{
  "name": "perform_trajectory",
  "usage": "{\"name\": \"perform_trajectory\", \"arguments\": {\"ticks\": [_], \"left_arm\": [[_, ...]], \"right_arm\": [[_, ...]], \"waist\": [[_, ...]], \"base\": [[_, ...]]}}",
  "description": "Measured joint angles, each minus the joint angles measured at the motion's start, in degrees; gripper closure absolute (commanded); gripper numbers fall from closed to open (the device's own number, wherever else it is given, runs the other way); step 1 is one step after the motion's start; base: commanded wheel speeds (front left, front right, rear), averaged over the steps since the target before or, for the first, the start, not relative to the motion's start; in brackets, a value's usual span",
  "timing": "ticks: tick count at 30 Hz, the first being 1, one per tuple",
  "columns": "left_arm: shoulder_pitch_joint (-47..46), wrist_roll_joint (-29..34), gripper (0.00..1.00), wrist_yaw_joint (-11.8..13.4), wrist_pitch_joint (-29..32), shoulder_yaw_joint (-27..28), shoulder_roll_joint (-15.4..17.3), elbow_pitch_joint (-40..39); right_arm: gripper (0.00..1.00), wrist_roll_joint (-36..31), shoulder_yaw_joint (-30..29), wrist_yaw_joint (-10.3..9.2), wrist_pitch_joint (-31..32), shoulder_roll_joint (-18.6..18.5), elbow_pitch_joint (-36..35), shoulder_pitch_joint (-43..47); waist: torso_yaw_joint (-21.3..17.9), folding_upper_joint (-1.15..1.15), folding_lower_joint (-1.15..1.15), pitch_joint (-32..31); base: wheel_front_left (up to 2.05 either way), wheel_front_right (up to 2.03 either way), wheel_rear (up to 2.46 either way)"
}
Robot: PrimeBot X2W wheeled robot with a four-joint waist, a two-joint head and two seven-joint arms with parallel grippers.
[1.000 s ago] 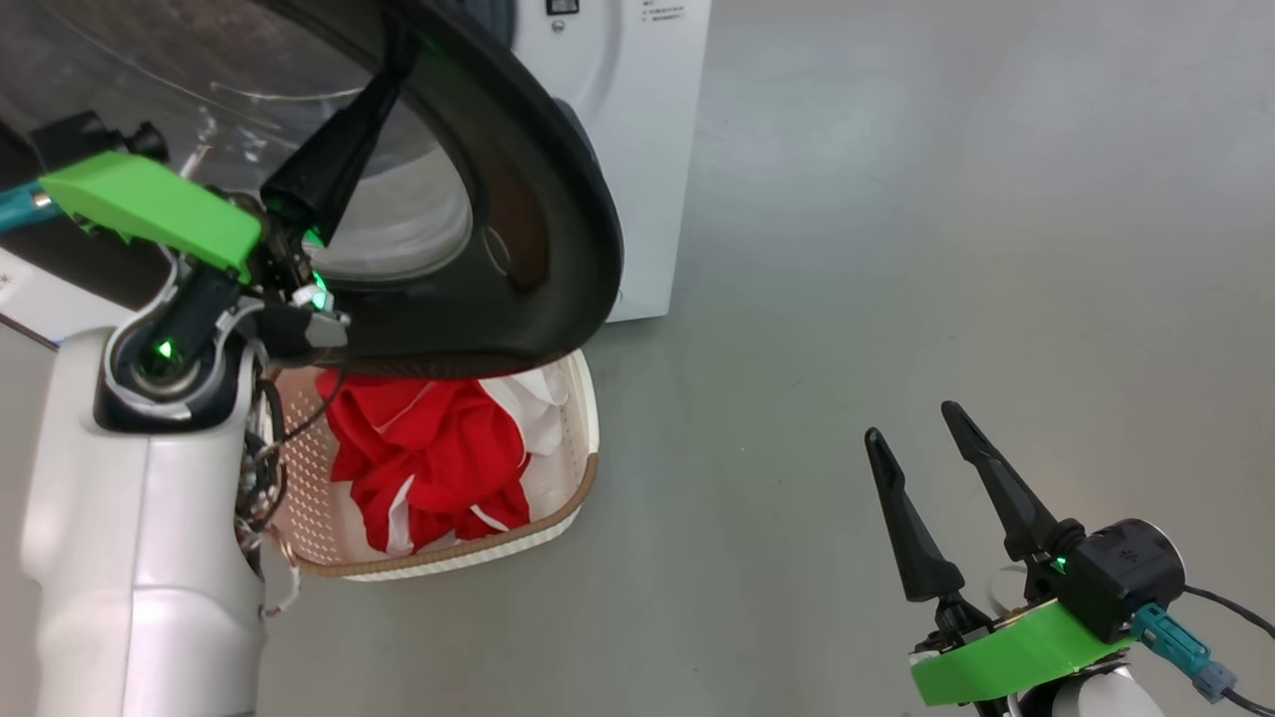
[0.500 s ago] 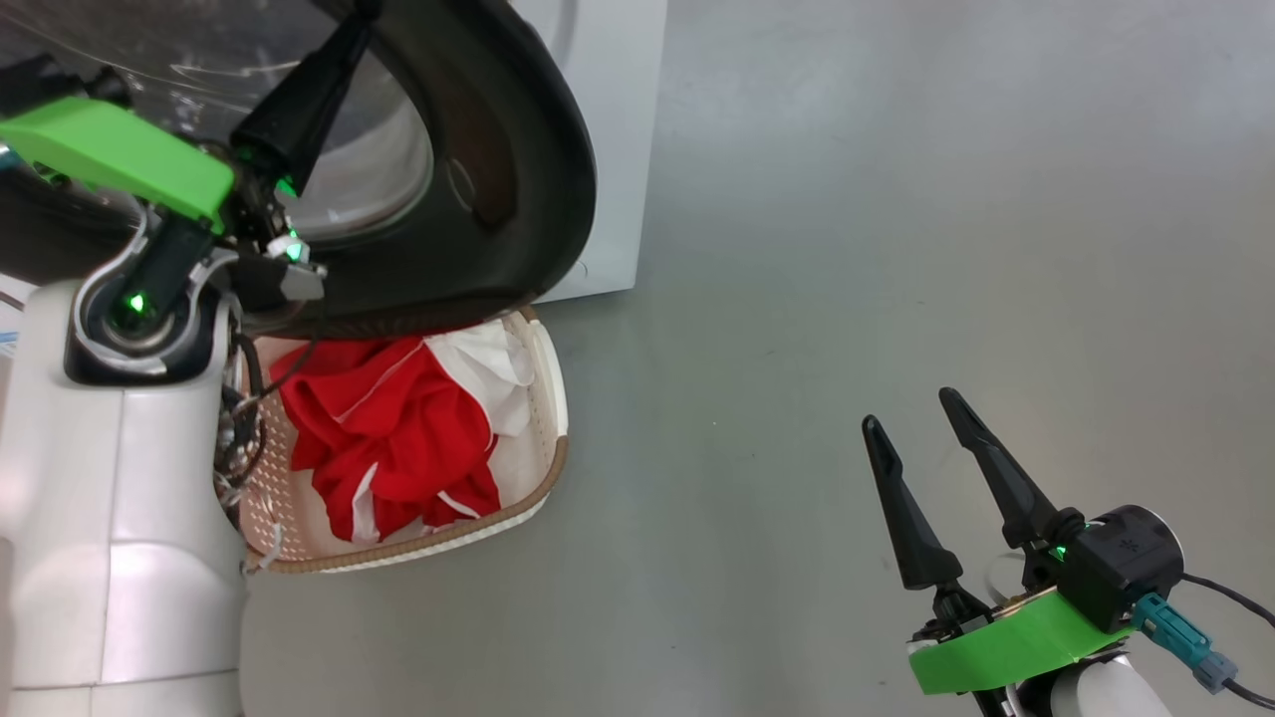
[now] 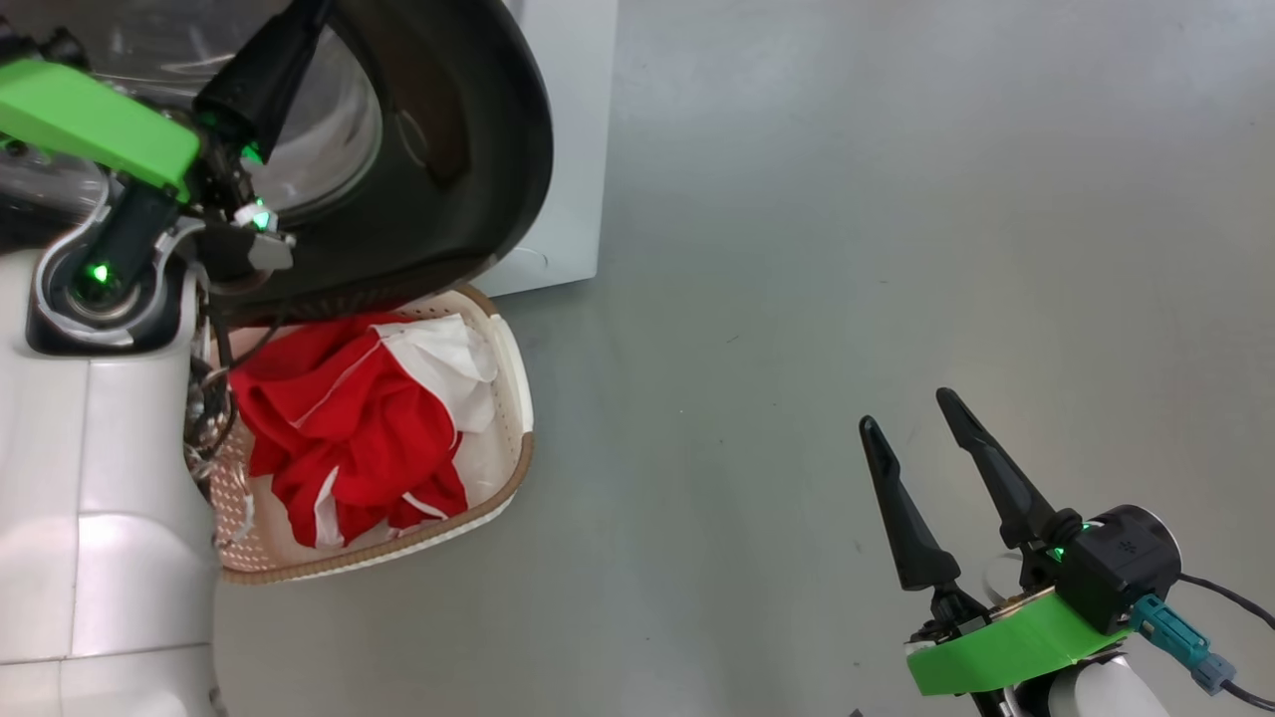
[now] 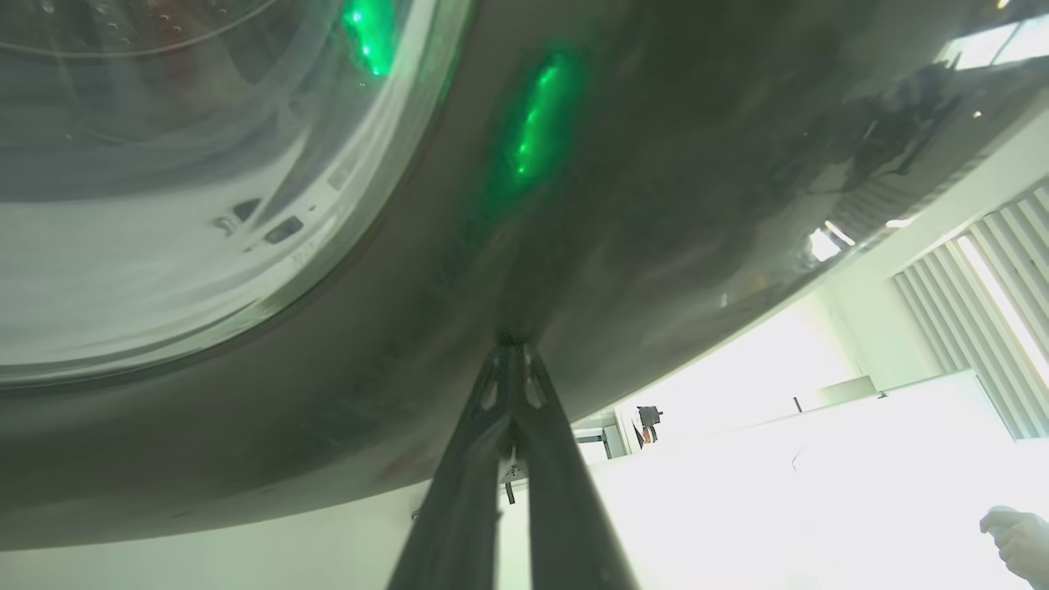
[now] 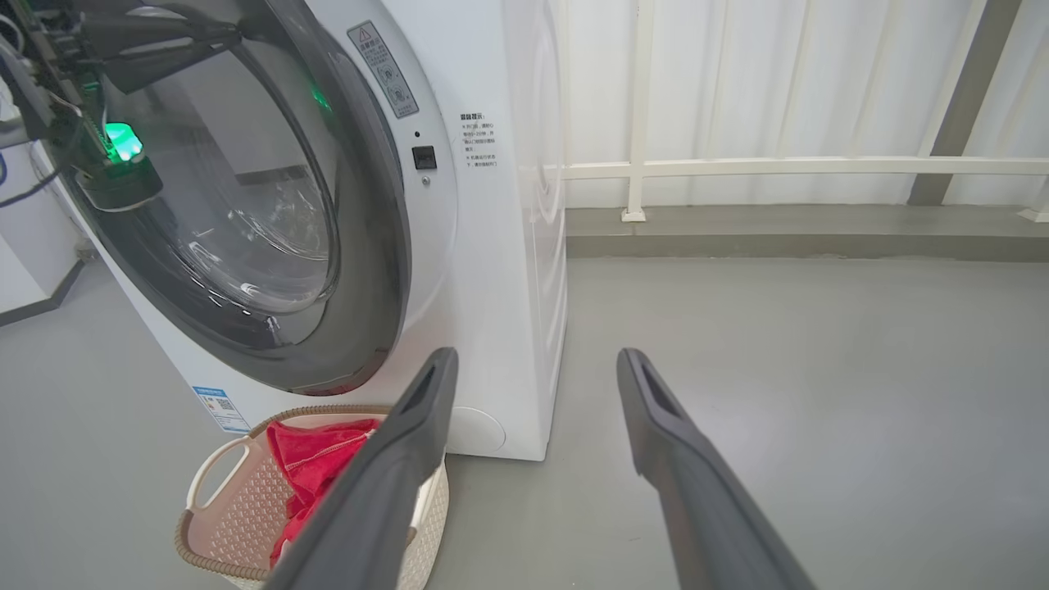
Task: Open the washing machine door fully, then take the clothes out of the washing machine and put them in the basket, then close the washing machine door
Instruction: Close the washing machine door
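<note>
The washing machine door (image 3: 478,149) hangs partly ajar from the white washing machine (image 5: 500,246), its black ring (image 4: 574,205) around the clear glass. My left gripper (image 4: 512,348) is shut with nothing in it, its tips pressed against the ring's outer face. It also appears at the top left of the door (image 5: 229,37) and high on the left (image 3: 289,40). The red and white clothes (image 3: 349,418) lie piled in the cream basket (image 3: 498,478) on the floor under the door. My right gripper (image 3: 906,408) hovers open over the floor, far to the right.
Grey floor (image 3: 847,249) spreads to the right of the machine. A white railing (image 5: 778,168) and curtains stand behind it. The basket (image 5: 221,492) stands tight against the machine's front. A person's hand (image 4: 1020,541) shows at the left wrist view's lower right edge.
The head camera has shifted, sliding the whole picture left and up. The door has swung closer to the machine with my left gripper against it, uncovering the basket's far rim. The right gripper holds still.
</note>
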Motion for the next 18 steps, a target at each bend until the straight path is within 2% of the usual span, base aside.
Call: {"name": "perform_trajectory", "arguments": {"ticks": [18], "left_arm": [[-2.3,0.5,1.0,-1.0,-0.1,0.1,0.5,2.1]], "right_arm": [[0.0,0.1,0.2,0.0,0.0,0.0,0.0,0.0]], "waist": [[-1.8,0.0,0.0,1.1]], "base": [[0.0,0.0,0.0]]}}
